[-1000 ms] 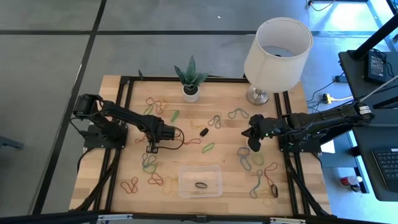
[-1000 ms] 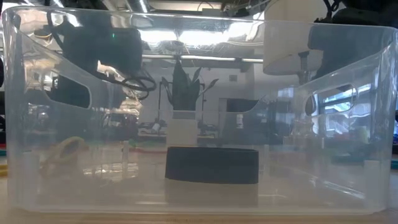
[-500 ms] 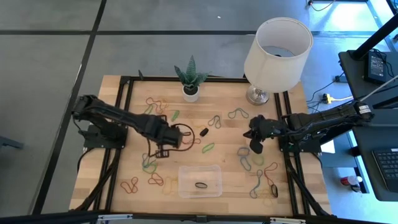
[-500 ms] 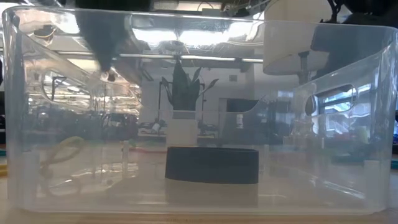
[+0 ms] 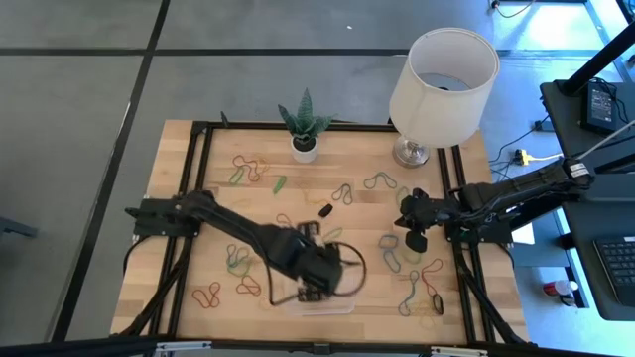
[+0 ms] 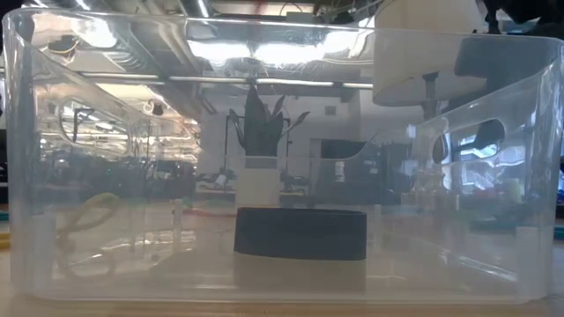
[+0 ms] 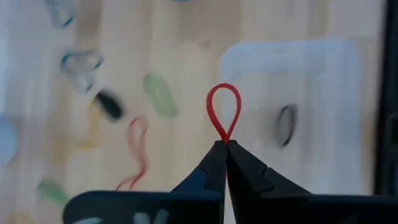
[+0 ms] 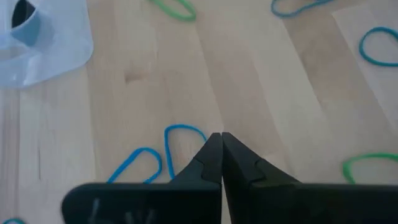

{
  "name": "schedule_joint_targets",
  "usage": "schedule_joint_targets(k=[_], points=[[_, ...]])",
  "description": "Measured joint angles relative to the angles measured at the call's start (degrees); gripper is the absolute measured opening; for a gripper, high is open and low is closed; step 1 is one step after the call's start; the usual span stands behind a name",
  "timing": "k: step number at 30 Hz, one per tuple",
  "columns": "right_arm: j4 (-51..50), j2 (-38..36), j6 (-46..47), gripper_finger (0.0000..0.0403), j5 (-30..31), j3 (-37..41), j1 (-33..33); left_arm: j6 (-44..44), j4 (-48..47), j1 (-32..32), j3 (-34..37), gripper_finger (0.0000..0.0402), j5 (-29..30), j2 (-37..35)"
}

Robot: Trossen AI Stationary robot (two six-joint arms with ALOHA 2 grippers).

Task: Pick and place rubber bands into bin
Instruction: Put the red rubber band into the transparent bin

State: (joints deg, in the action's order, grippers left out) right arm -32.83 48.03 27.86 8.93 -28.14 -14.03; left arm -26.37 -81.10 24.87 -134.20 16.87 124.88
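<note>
My left gripper [image 5: 310, 290] hangs over the left part of the clear bin [image 5: 337, 307], shut on a red rubber band [image 7: 224, 109]. In the left wrist view the bin [image 7: 298, 74] lies below and beside the band, with a black band [image 7: 286, 124] on its floor; the low view shows that band [image 6: 300, 233] through the bin's wall. My right gripper [image 5: 415, 238] stands shut above the table's right part, holding nothing, its tips [image 8: 221, 138] beside a blue band [image 8: 180, 134]. Several loose bands [image 5: 243, 169] lie flat on the wood. My left gripper pinches one narrow end of the red band's loop [image 7: 224, 135] between its two fingertips, coming from above and slanting down. The rest of the loop stands out beyond the tips as an open teardrop, lifted clear of table and bin.
A white lamp [image 5: 442, 74] stands at the far right and a small potted plant [image 5: 305, 149] at the far middle. A small black piece [image 5: 324, 210] lies mid-table. More bands [image 5: 422, 293] lie near the right front corner. Black frame rails [image 5: 466, 278] run along both sides.
My left gripper has risen and swung from the table's left middle toward the near edge and the right, ending over the bin, with its fingers shut. My right gripper has moved and turned a little.
</note>
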Motion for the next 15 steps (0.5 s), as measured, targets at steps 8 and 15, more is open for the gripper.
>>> schedule_joint_targets(k=[8,15], points=[[-0.46,-0.04,0.07,0.0009,-0.02,0.00,-2.88,-5.15,4.04,1.50,2.42,0.0002,-9.09,7.76],[-0.51,-0.04,0.15,0.0003,-0.02,0.00,-3.90,-7.53,3.34,2.13,2.46,0.0002,-13.53,14.69]])
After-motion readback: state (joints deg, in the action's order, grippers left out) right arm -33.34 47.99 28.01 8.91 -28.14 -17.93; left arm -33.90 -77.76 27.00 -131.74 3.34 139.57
